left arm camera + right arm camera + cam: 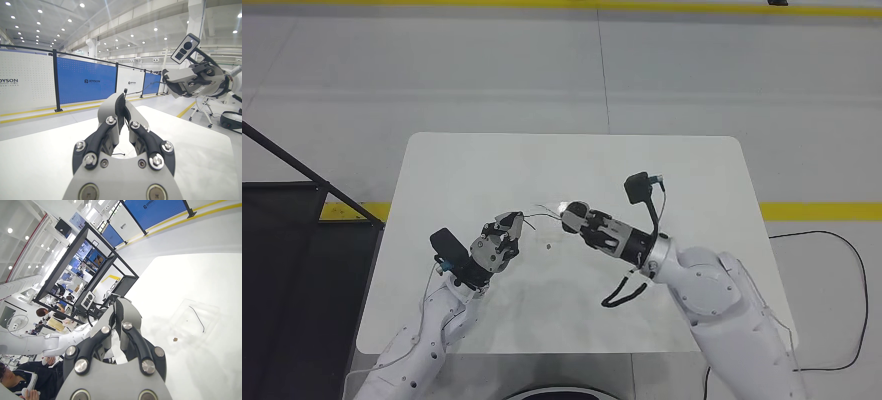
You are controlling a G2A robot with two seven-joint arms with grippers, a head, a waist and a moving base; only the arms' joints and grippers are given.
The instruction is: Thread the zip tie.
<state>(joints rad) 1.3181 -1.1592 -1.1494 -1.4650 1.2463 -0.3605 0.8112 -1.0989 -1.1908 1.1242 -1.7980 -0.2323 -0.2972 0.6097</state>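
Pinched shut, the left pincer point(123, 106) sits above the near-left part of the white bench point(682, 180). Its ribbed pads are pressed together on the black zip tie point(125, 92). The tie's locking head pokes out just past the fingertips. From the head, another tie's thin strap runs rightward through the air in a shallow curve, clear of the bench, to the right pincer point(568, 216).

The right pincer faces the left one from just across the middle of the bench. Its pads are also closed narrow, and the far end of the strap disappears between them. Further over, a third tie point(196, 315) lies loose on what looks like a clear tray point(213, 313), well apart from both pincers.

As for progress, the pick-up is done: each pincer grips its own tie, and the right one's strap reaches across to the left one's head. No closed loop shows. The strap is too fine where it meets the head to tell whether the tip has entered the slot. I judge the threading itself is still to do: line the strap's tip up with the head, push it through and pull it snug.
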